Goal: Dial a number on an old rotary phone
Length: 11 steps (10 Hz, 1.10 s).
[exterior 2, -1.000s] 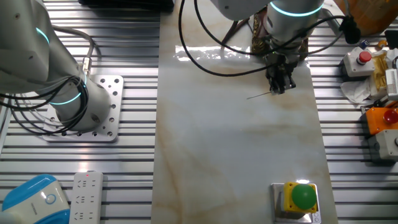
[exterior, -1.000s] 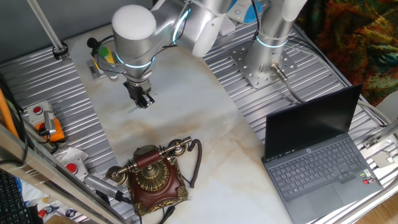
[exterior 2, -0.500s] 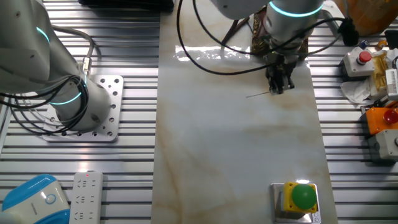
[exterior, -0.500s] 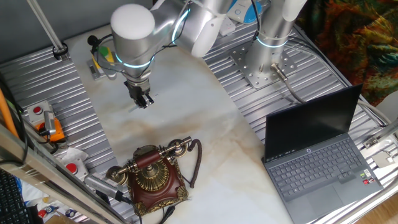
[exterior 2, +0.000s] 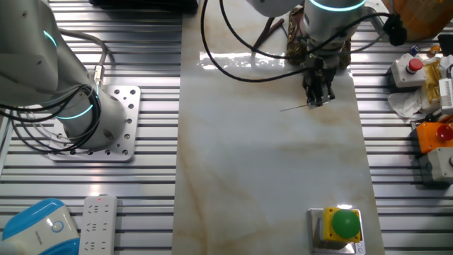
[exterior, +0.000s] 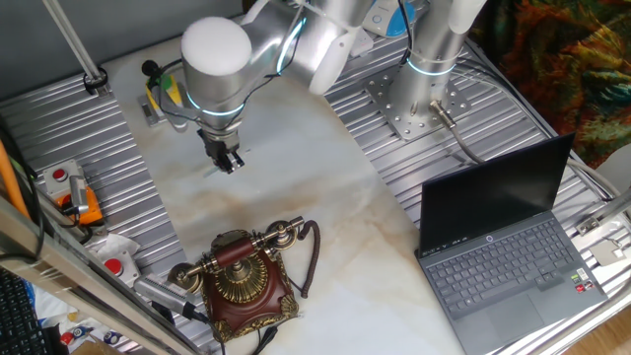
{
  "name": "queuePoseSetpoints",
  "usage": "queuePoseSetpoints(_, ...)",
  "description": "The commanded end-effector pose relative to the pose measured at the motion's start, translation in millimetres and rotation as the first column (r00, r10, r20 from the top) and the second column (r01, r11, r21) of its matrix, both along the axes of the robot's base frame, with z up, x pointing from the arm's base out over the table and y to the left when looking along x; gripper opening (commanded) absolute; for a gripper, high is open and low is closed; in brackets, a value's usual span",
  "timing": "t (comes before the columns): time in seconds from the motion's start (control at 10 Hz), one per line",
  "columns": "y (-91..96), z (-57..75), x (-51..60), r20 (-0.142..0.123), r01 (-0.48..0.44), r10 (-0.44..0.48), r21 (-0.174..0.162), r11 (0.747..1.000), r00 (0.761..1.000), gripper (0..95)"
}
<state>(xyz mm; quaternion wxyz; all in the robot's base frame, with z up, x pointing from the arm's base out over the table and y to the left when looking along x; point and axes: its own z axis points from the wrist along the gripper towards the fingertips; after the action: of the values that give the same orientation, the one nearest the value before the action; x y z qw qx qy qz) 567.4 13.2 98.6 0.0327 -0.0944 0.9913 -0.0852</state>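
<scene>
Old rotary phone (exterior: 240, 281) looks heavy, rigid, with a loose handset; the pincer (exterior: 229, 161), pressed together on a thin stick (exterior 2: 296, 108), should engage the brass dial only.

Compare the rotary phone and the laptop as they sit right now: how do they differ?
The old rotary phone is smaller, dark reddish-brown with brass trim, and sits on the pale marbled surface. The laptop is larger, dark grey and flat-sided, lid open with a black screen, and rests on the ribbed metal table. The phone lies nearer the tool than the laptop does. Neither is touched by the tool.
</scene>
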Motion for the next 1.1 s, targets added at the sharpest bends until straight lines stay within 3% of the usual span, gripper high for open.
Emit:
queuePoseSetpoints(0.1,4.4,8.6,2.5,-0.022,0.006,-0.007,-0.02,1.0,1.0,0.0)
queuePoseSetpoints(0.3,8.9,22.0,-0.8,-0.04,0.01,-0.011,-0.018,1.0,0.999,0.0)
queuePoseSetpoints(0.6,15.0,29.9,-10.5,-0.05,-0.011,0.01,-0.026,1.0,0.999,0.0)
queuePoseSetpoints(0.8,22.5,34.8,-17.0,-0.065,-0.117,0.114,-0.046,0.992,0.991,0.0)
queuePoseSetpoints(1.1,30.2,41.7,-20.5,-0.091,-0.293,0.286,-0.07,0.954,0.954,0.0)
